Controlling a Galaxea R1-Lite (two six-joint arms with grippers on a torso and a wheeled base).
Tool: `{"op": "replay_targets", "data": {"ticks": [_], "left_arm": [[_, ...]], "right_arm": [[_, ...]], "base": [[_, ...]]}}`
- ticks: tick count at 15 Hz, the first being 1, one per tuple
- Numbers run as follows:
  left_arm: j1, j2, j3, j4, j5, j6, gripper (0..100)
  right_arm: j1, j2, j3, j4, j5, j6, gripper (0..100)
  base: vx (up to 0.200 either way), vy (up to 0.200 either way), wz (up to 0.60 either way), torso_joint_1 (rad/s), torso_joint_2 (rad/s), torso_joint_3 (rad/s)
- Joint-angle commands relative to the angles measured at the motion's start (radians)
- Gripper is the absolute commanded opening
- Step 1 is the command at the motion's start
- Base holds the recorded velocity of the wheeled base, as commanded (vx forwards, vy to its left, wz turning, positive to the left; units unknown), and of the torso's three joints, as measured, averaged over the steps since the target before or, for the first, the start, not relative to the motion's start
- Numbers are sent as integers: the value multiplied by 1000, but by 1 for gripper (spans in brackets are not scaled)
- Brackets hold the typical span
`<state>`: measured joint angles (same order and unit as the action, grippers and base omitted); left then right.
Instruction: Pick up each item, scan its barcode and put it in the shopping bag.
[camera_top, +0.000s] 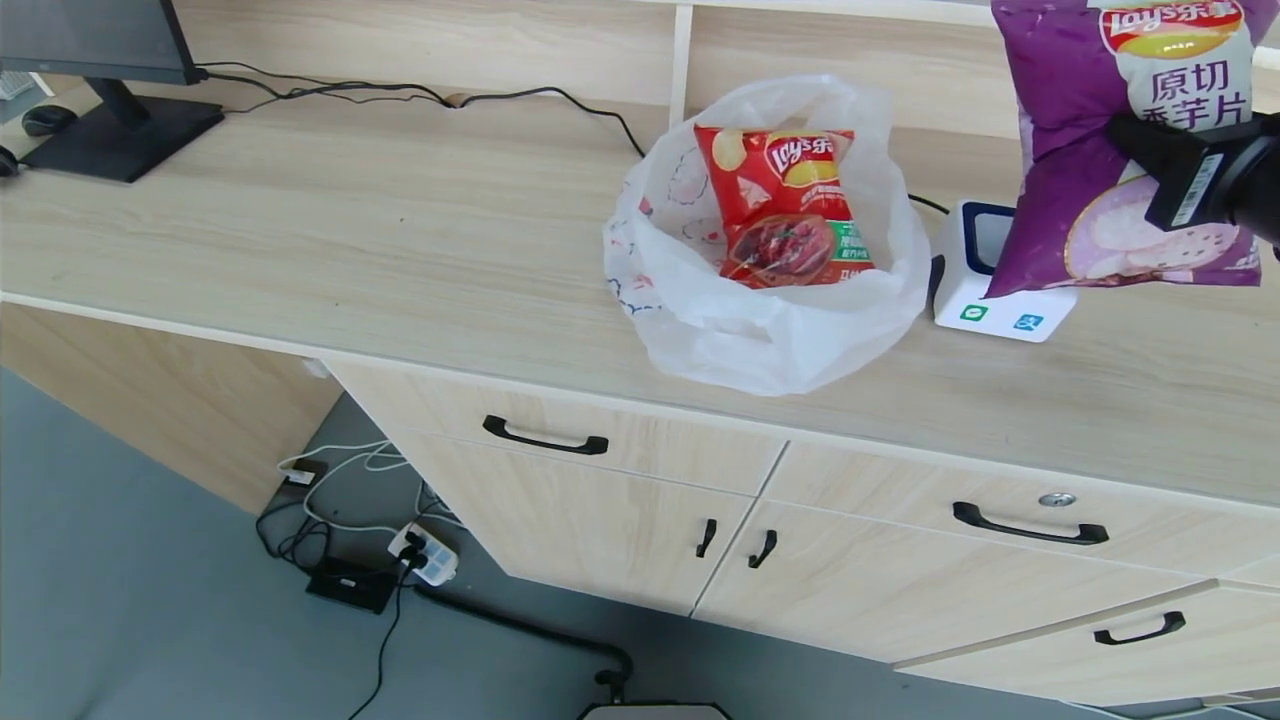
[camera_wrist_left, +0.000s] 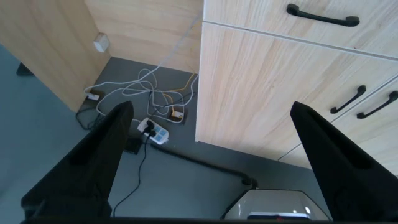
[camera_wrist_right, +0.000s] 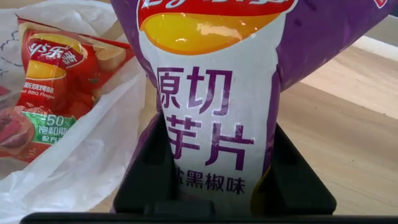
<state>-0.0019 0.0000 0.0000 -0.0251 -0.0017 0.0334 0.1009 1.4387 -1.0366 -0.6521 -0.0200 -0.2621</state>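
My right gripper (camera_top: 1185, 180) is shut on a purple chip bag (camera_top: 1120, 140), held upright in the air above a white barcode scanner (camera_top: 985, 290) on the counter. In the right wrist view the purple chip bag (camera_wrist_right: 217, 106) sits between the dark fingers (camera_wrist_right: 149, 168). A white plastic shopping bag (camera_top: 770, 320) stands open on the counter left of the scanner, with a red chip bag (camera_top: 790, 200) inside it. That red chip bag (camera_wrist_right: 56, 87) also lies in the shopping bag (camera_wrist_right: 81, 168) in the right wrist view. My left gripper (camera_wrist_left: 211, 162) hangs open low in front of the cabinet.
A monitor stand (camera_top: 125, 130) and cables (camera_top: 400, 95) occupy the counter's back left. Bare wooden counter (camera_top: 350, 240) stretches left of the bag. Below are drawers with black handles (camera_top: 545, 438). A power strip (camera_wrist_left: 152, 132) and cords lie on the grey floor.
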Motion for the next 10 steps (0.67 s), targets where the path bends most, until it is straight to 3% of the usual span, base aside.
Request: {"op": "replay_targets", "data": {"ticks": [1,10], "left_arm": [[0,2,0,-1,0,0,100],[0,2,0,-1,0,2,100]], "right_arm": [[3,55,-46,-4,2,4,0],[2,100,-83,-4,6,6,0]], "base": [[0,0,0,0,0,0],[0,0,0,0,0,0]]}}
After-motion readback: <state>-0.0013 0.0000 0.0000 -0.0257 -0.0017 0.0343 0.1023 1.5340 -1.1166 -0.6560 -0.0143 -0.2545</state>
